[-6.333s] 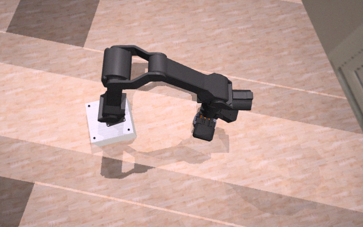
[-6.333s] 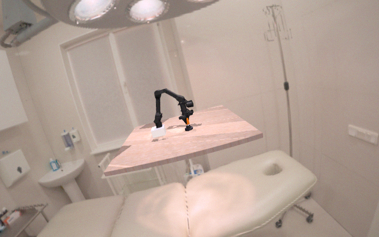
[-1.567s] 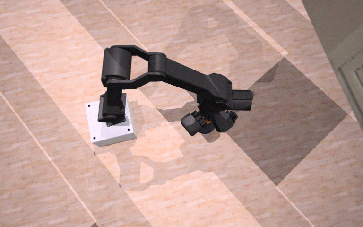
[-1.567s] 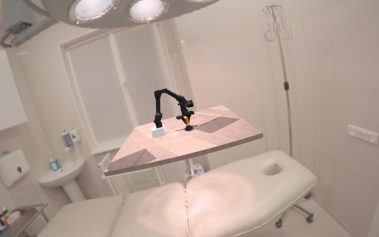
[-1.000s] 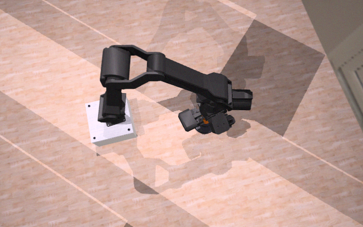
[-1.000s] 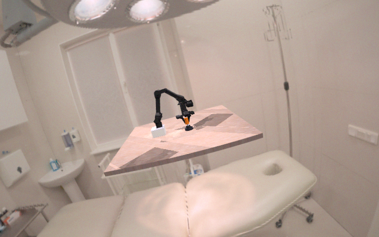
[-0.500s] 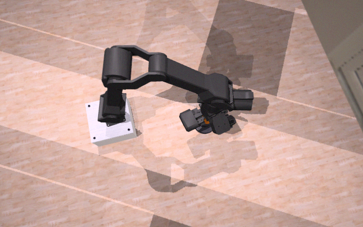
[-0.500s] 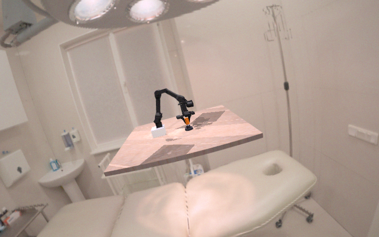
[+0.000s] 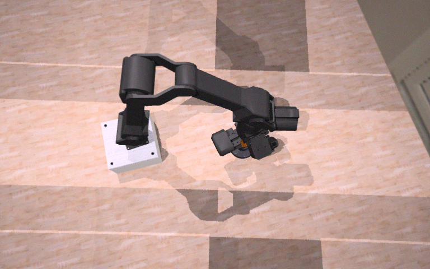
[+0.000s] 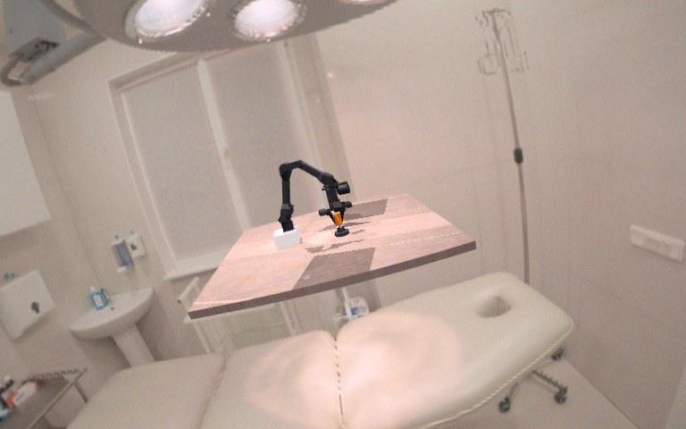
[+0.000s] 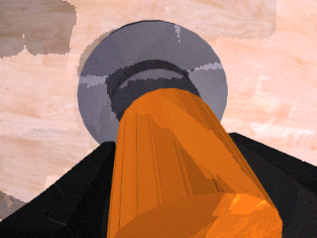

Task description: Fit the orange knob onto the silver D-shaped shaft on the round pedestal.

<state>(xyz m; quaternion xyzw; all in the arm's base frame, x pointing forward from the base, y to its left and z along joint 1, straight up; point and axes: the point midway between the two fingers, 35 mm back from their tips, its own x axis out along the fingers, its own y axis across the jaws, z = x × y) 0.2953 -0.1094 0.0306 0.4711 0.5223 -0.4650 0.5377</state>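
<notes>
The orange knob point(image 9: 243, 143) point(image 10: 338, 219) point(image 11: 168, 164) is a ribbed cylinder held between the fingers of my gripper point(image 10: 338, 220) point(image 11: 170, 149), which is shut on it. In the exterior view the knob leans slightly and its lower end is just above the round pedestal point(image 9: 239, 154) point(image 10: 341, 232) point(image 11: 149, 40), with a small gap between them. In the wrist view the dark grey pedestal lies beyond the knob's lower end, which covers part of its raised centre. The silver shaft cannot be made out clearly. The knob's hole and its flat side are hidden underneath.
The arm's white base block point(image 9: 136, 158) point(image 10: 287, 239) stands to the left of the pedestal on the wooden table point(image 9: 63, 209) point(image 10: 242, 281). The arm arches over from it, and shadows of the arm fall across the table. The table's front edge shows in the exterior view.
</notes>
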